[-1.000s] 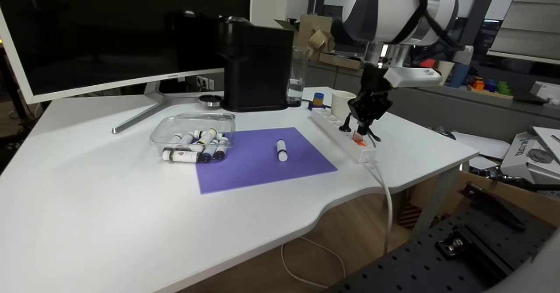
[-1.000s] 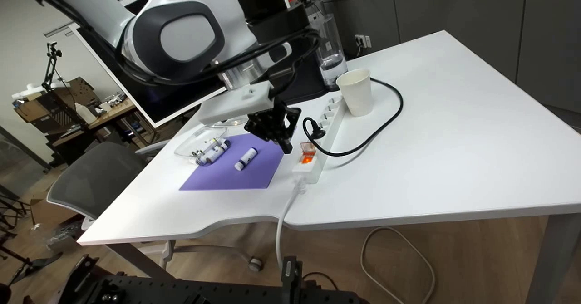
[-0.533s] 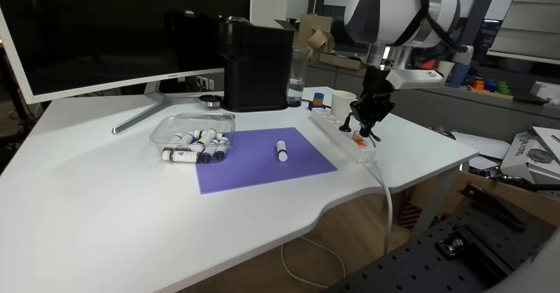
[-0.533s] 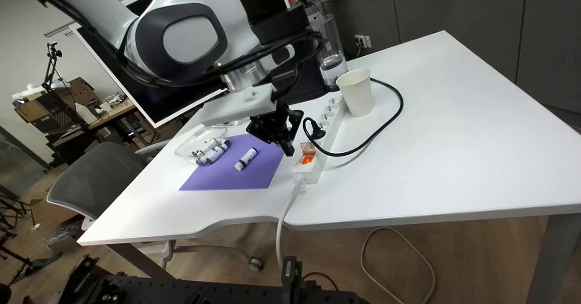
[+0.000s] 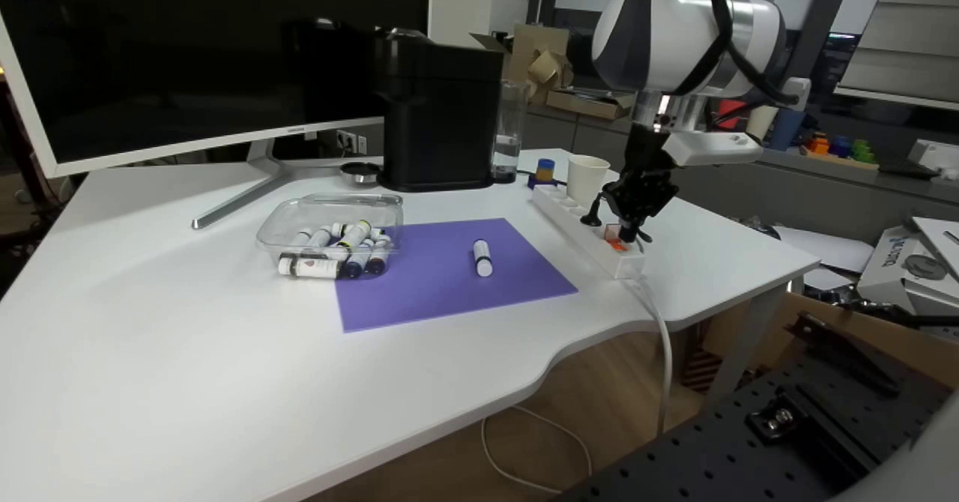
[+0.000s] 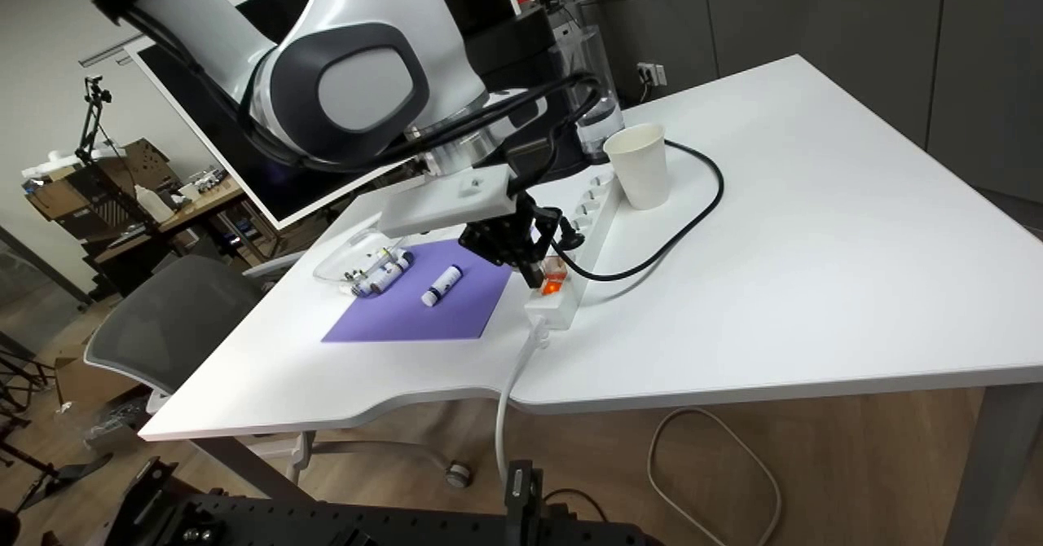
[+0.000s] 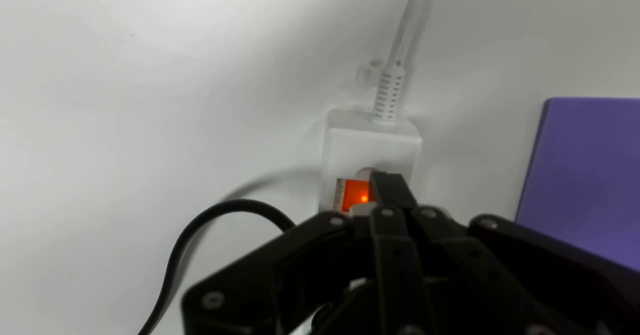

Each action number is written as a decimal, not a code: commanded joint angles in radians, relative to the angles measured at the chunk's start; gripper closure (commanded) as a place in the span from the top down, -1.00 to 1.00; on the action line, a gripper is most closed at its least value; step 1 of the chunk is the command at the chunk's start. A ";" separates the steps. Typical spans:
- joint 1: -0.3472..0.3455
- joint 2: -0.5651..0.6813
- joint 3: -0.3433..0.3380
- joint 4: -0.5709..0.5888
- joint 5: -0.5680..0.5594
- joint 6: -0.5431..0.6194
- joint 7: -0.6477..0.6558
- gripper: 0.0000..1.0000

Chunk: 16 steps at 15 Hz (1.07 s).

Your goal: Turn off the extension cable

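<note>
The extension cable is a long narrow white power strip (image 5: 573,225), also in the other exterior view (image 6: 556,314) and the wrist view (image 7: 370,147). Its white cord (image 7: 410,22) leaves the near end. Its orange switch (image 6: 553,287) is lit, with a bright spot in the wrist view (image 7: 354,195). A clear reddish flap stands by the switch. My gripper (image 7: 392,190) is shut and empty, fingers together and pointing down. In both exterior views its tips (image 5: 628,235) (image 6: 534,275) are right at the switch. The fingers hide part of the switch; I cannot tell whether they touch it.
A black plug (image 5: 591,217) with a looping black cable (image 6: 693,224) sits in the strip near the gripper. A white cup (image 6: 640,167) stands beside the strip. A purple mat (image 5: 442,292) with a small white cylinder (image 5: 482,258), a clear box (image 5: 330,221) and a black machine (image 5: 442,112) are nearby.
My gripper has moved down and toward the strip's switch; its tips have gone from beside or above the switch to right at it. It stays shut. The switch stays lit.
</note>
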 commanded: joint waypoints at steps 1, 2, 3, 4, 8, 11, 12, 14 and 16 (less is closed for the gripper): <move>-0.029 0.049 0.031 0.043 -0.006 0.041 -0.004 -1.00; -0.032 0.060 0.037 0.051 -0.010 0.049 0.000 -1.00; -0.033 0.072 0.042 0.061 -0.015 0.056 0.005 -1.00; -0.035 0.083 0.048 0.069 -0.018 0.060 0.007 -1.00; -0.042 0.117 0.071 0.098 -0.023 0.073 0.017 -1.00; -0.029 0.125 0.059 0.107 -0.034 0.064 0.034 -1.00; -0.021 0.128 0.051 0.107 -0.040 0.064 0.041 -1.00; 0.001 0.131 0.027 0.103 -0.063 0.068 0.065 -1.00; 0.038 0.128 -0.016 0.095 -0.094 0.066 0.110 -1.00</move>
